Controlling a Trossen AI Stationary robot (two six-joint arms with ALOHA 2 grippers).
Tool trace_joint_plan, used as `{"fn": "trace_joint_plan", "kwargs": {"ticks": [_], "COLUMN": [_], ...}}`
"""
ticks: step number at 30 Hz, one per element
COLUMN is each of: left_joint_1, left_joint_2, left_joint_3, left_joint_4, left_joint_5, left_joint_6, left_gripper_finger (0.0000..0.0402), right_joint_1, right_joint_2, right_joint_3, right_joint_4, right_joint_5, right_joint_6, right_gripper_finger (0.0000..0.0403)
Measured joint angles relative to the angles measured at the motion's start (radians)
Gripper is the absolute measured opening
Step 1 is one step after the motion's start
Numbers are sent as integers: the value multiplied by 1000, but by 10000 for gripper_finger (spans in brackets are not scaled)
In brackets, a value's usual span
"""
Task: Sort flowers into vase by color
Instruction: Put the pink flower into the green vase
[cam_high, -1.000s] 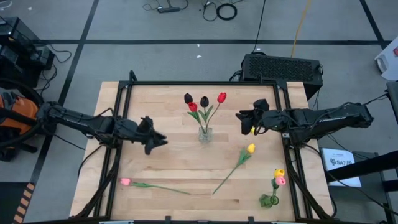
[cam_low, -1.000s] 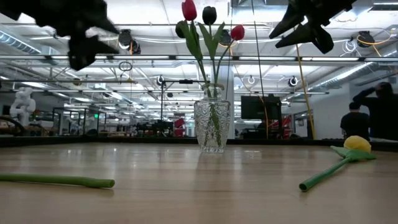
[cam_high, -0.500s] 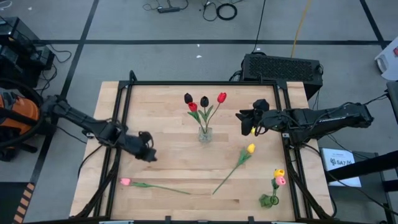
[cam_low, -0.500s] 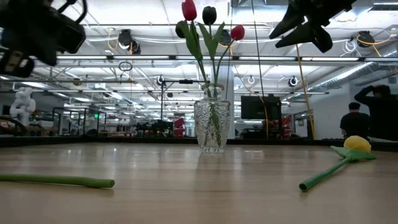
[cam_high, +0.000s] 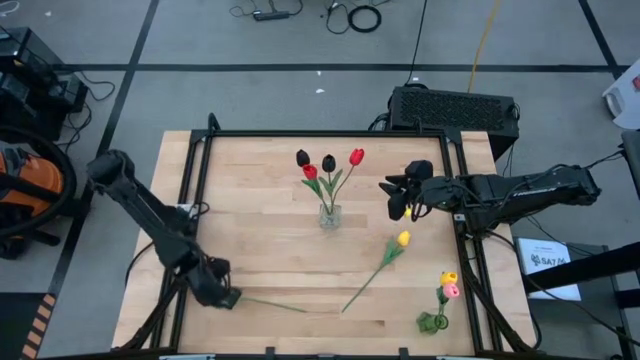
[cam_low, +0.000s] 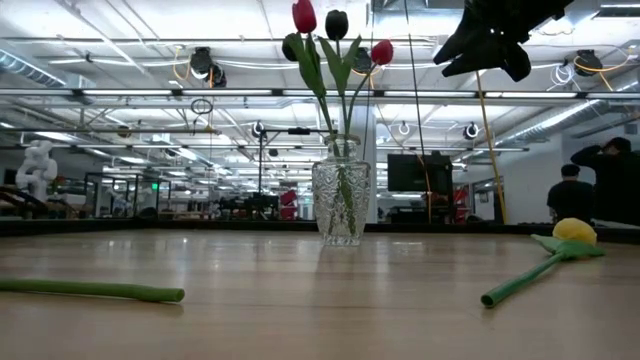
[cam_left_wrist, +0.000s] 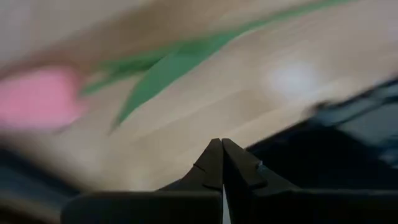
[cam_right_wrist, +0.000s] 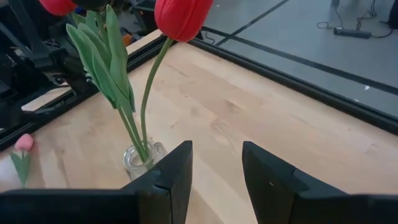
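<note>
Table (cam_high: 270, 255): pale wood; pink tulip (cam_left_wrist: 37, 98) at 7 o'clock, stem (cam_high: 270, 303) running toward 3
Left gripper (cam_high: 225, 297): nearest, over its head; fingers together, empty
Right gripper (cam_high: 393, 190): apart, waiting at 2

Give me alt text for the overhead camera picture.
The left gripper is down at the pink tulip's head on the table's near left. A vase holds red and black tulips; the right gripper hangs beside it.

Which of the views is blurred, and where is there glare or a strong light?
Left wrist view: smeared by motion, the pink flower and its green leaf soft, the shut left tool sharp. Low view: bright ceiling lights behind the vase. High and right wrist views: evenly lit, sharp.
</note>
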Motion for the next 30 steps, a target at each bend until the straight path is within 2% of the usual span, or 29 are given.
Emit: {"fn": "trace_joint_plan", "kwargs": {"ticks": [3,6,9,14,17,20,22,25,27,28,29,30], "left_joint_1": [-26,-23,-17,5,44,84,123,159,181,184,194,215], "left_joint_2": [64,109,148,190,191,177,171,152,147,140,137,137], "left_joint_3": [-11,-37,-62,-131,-162,-162,-158,-132,-100,-83,-70,-49], "left_joint_4": [-11,-4,-8,-23,-75,-132,-169,-245,-319,-366,-430,-478], "left_joint_5": [105,121,154,295,290,209,202,70,-91,-328,-617,-727], "left_joint_6": [-24,-14,64,175,206,242,248,302,344,351,364,358], "left_gripper_finger": [1,1,1,0,0,0,0,0,0,0,0,0], "right_joint_1": [0,0,0,0,0,0,0,0,0,0,0,0], "right_joint_2": [0,0,0,0,0,0,0,0,0,0,0,1], "right_joint_3": [0,0,0,0,0,0,0,0,0,0,0,0], "right_joint_4": [0,0,0,0,1,1,2,2,2,3,5,6], "right_joint_5": [0,2,5,2,0,-1,-1,-1,-1,-1,-1,-1], "right_joint_6": [-15,-18,-17,-3,12,14,25,39,39,42,43,43], "right_gripper_finger": [132,132,132,132,132,132,132,132,132,132,132,132]}}
